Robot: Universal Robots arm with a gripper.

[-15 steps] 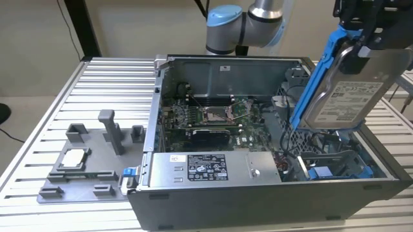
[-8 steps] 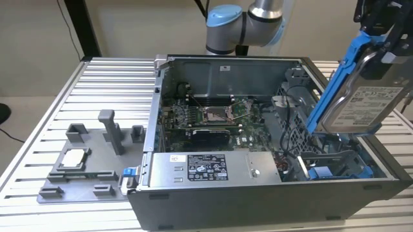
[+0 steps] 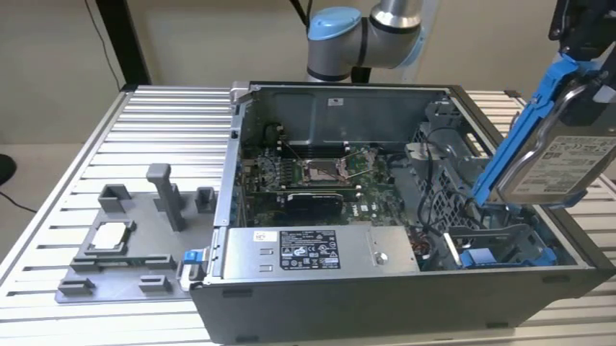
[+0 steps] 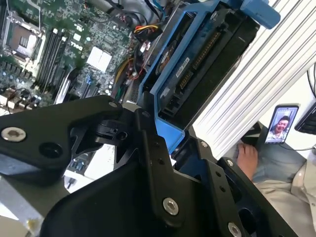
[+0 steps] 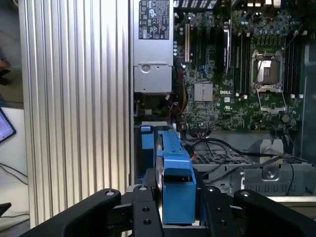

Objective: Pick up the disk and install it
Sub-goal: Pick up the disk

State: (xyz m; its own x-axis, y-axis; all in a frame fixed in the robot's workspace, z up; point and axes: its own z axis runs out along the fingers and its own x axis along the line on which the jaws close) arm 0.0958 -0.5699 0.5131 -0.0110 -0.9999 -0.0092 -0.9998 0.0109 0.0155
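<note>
One disk (image 3: 558, 162) hangs at the right edge of the exterior view, and I see my gripper (image 3: 581, 50) above it in the upper right corner of that frame. The fingers (image 5: 148, 210) are clamped on either side of the blue carrier frame (image 5: 175, 163) in the first wrist view, pressing against its plastic. The disk is tilted, label side facing the exterior camera, with its lower end just above the open computer case (image 3: 385, 303) near the drive bay (image 3: 481, 256) at the case's lower right. It is clear of the case floor.

Inside the case I see the motherboard (image 3: 318, 173) at centre frame and the grey power supply (image 3: 308, 249) below it. At lower left of the exterior view, a grey fixture plate (image 3: 125, 277) lies on the slatted table (image 3: 164, 122) with a small square chip (image 3: 108, 234) on it, well apart from the disk. In the second wrist view the gripper (image 4: 170, 140) grips the frame's end, and a person's hand (image 4: 247, 155) shows beyond the table.
</note>
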